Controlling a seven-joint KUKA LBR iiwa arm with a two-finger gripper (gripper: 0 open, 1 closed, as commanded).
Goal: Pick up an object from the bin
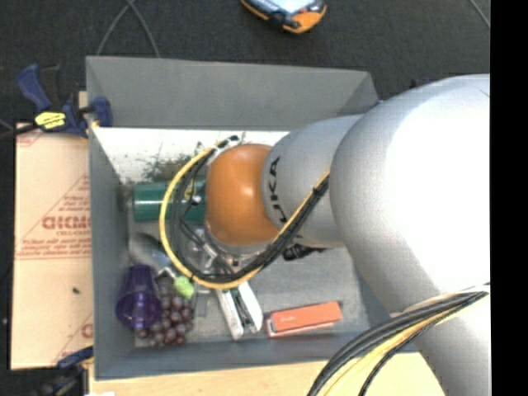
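My gripper (205,252) hangs below the arm's orange cover in the left middle of the bin, with just part of its silver metal body showing. A teal cylinder (151,201) lies just to its upper left. A small green piece (183,287) and a bunch of dark plastic grapes (169,318) lie just below it. A white stapler-like object (240,310) lies at its lower right. What is directly under the gripper is hidden.
A translucent purple object (136,300) sits in the bin's front left corner, next to the grapes. An orange flat block (305,318) lies near the front wall. The arm covers the bin's right half.
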